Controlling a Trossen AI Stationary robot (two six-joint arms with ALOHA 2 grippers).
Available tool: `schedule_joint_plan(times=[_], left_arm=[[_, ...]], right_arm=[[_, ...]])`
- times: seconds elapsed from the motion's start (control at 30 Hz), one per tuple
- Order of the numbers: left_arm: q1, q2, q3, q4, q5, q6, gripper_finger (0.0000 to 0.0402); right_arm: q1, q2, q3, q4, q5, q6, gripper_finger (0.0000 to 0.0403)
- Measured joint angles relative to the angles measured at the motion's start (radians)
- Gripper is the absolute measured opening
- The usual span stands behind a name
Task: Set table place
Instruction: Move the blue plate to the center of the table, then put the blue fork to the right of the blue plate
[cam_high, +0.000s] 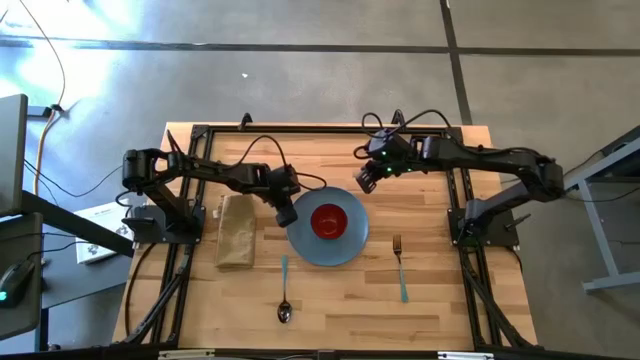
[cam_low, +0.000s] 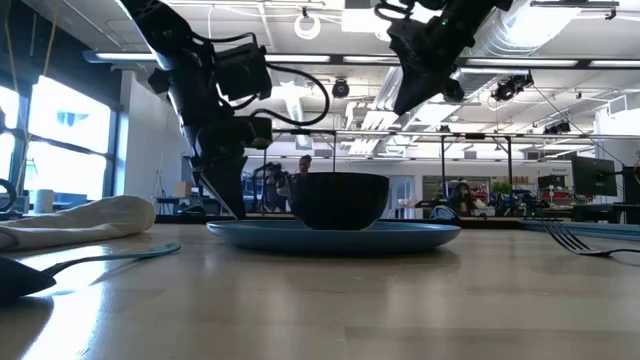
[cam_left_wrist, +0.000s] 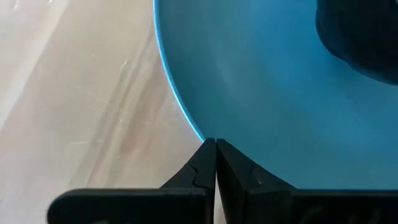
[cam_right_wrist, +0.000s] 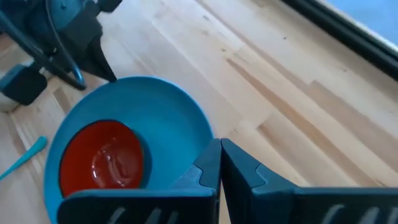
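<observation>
The blue-grey plate (cam_high: 345, 250) lies flat on the wooden table (cam_high: 440, 310) with the red bowl (cam_high: 330, 221) standing in it. The teal-handled spoon (cam_high: 284, 290) lies at the plate's near left and the fork (cam_high: 399, 265) at its right. My left gripper (cam_high: 287, 215) is shut, its tips down at the plate's left rim (cam_left_wrist: 186, 118). My right gripper (cam_high: 365, 183) is shut and empty. It hangs high above the table (cam_low: 400, 100), just past the plate's far right rim. My left gripper's shut fingertips (cam_left_wrist: 208, 152) stand right at the plate's left rim, slanting down from the table's left. Whether they touch the rim I cannot tell. The plate lies flat on the table.
A folded tan cloth (cam_high: 236, 231) lies left of the plate, under my left arm. Bare wood lies along the near edge (cam_high: 340, 325) and right of the fork. A black rail frame (cam_high: 300, 128) edges the table.
</observation>
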Motion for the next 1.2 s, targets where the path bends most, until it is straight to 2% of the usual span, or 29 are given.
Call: schedule_joint_plan(times=[0.5,0.73,0.97,1.2], left_arm=[[-0.018,0.011,0.019,0.053,0.009,0.002,0.0],[-0.017,0.013,0.019,-0.005,-0.01,0.007,0.0],[-0.027,-0.058,0.019,-0.087,0.016,0.015,0.0],[-0.03,-0.201,0.019,-0.161,-0.022,0.067,0.0]], right_arm=[[0.018,-0.042,0.0,-0.03,0.051,0.033,0.0],[0.025,-0.042,0.0,-0.124,0.053,0.084,0.0],[0.113,-0.041,0.0,-0.416,0.085,0.3,0.0],[0.332,-0.041,0.0,-0.558,0.084,0.664,0.0]])
